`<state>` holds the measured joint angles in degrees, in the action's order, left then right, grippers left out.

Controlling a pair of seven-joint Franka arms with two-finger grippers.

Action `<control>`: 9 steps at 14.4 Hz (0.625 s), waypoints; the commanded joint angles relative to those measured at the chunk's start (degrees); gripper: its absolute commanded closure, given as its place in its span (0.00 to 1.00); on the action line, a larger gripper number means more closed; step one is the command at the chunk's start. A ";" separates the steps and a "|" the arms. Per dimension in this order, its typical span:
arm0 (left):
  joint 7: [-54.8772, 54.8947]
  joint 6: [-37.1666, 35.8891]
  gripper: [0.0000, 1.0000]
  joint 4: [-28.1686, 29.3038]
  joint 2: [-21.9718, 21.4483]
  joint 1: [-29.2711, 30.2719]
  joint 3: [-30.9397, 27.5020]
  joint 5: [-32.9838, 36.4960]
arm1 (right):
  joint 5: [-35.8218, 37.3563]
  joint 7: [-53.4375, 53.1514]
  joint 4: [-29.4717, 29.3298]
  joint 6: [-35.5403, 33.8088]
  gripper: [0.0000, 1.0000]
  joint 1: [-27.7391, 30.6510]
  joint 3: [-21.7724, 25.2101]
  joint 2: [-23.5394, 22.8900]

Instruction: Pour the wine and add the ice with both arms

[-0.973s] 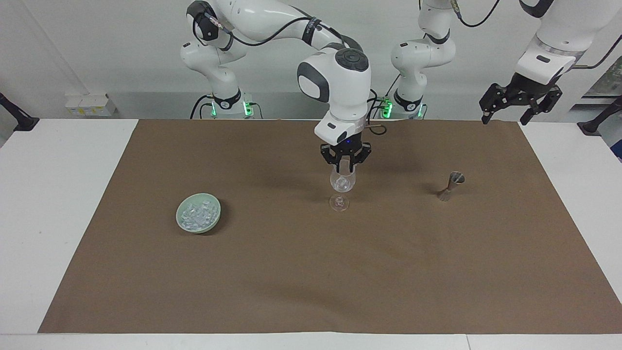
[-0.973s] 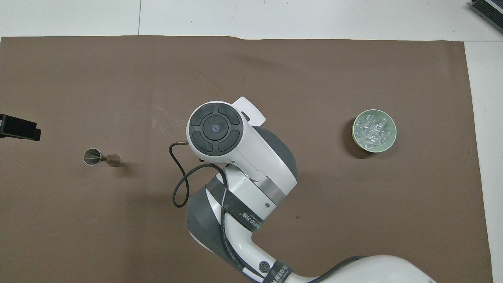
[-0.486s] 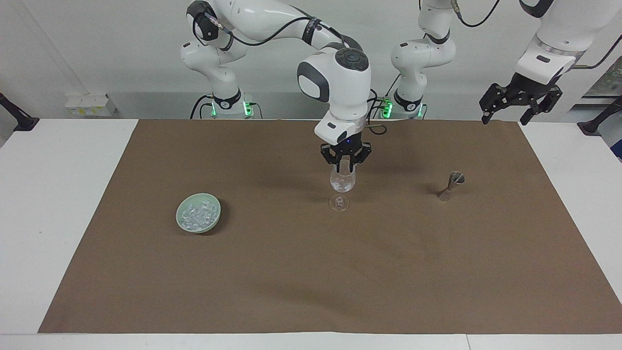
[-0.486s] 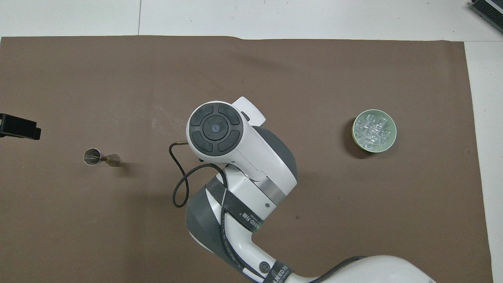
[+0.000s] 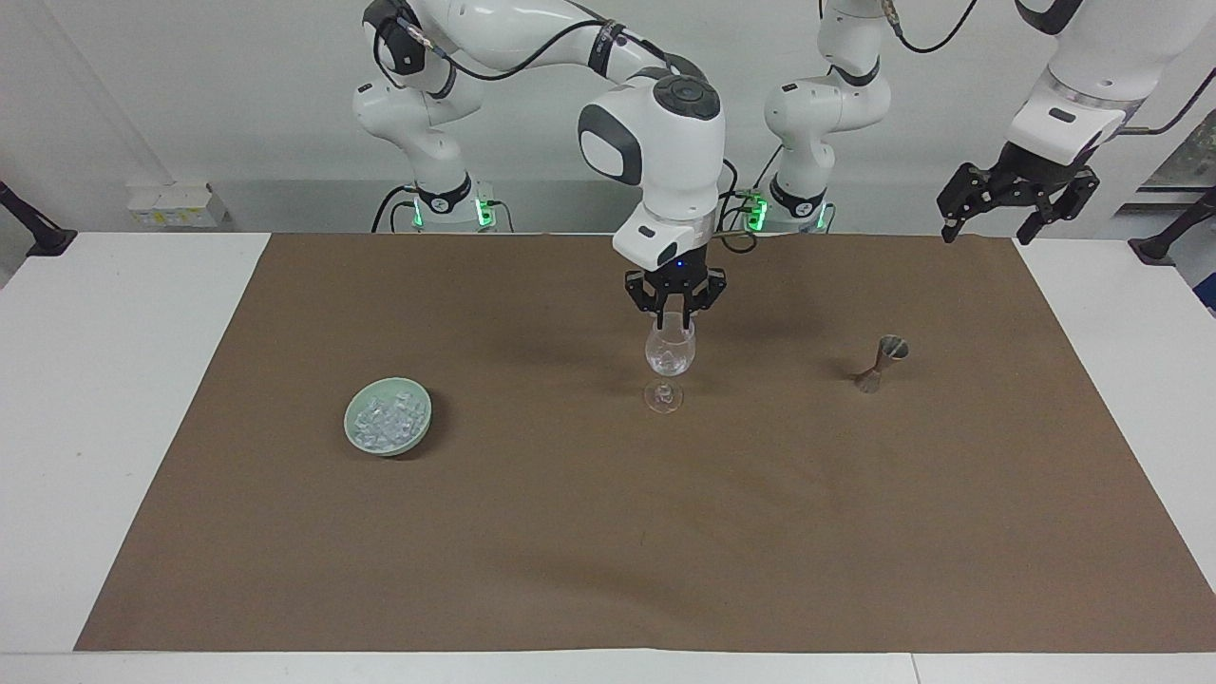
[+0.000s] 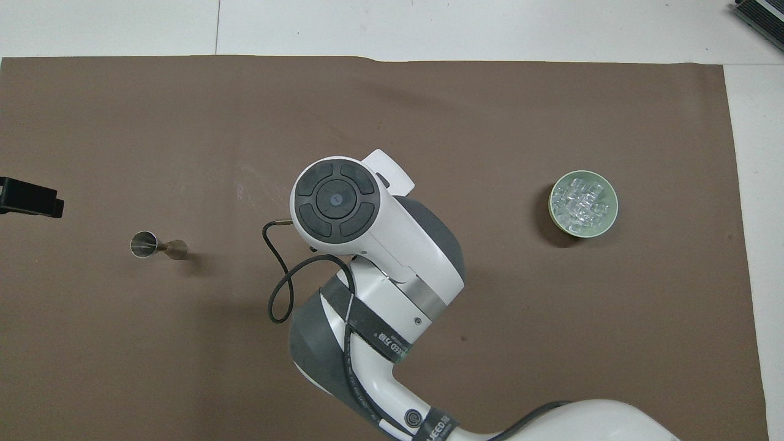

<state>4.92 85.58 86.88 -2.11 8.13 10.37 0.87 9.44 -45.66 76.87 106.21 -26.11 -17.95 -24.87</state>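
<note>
Two tools: the right tool [image 5: 673,316], fingers partly open, hangs directly over the wine glass [image 5: 669,354]; lift straight up, sparing its rim. The left tool [image 5: 991,220], wide open, waits well away from the glass.

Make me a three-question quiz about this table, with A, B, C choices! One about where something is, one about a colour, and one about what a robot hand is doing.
1. Where is the ice?
A. In the bowl
B. In the jigger
C. Loose on the brown mat

2. What colour is the bowl?
A. Red
B. Pale green
C. Black

3. What is the left gripper doing?
A. Squeezing the jigger
B. Holding the bowl
C. Waiting open in the air, holding nothing

Answers:
1. A: the clear cubes lie heaped inside the bowl; a few also show in the glass.
2. B: its rim is pale green in both views.
3. C: it hangs over the mat's edge at its own end of the table, while the right gripper is over the glass.
</note>
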 commanded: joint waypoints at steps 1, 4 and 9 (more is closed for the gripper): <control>0.61 0.64 0.00 1.01 -0.97 0.74 0.35 0.10 | 0.14 -1.36 -0.06 -1.00 0.62 0.35 0.02 2.44; 0.61 0.64 0.00 1.01 -0.97 0.83 0.35 0.10 | 0.06 -0.75 1.34 -1.09 0.58 1.93 0.10 5.87; 0.70 0.72 0.00 0.83 -0.97 1.44 0.26 0.01 | -0.03 3.10 6.60 -1.71 0.40 8.78 0.02 12.19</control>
<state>4.92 85.60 86.88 -2.11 8.54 10.36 0.87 9.43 -44.96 78.03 104.35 -20.71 -17.38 -17.04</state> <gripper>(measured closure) 0.000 0.423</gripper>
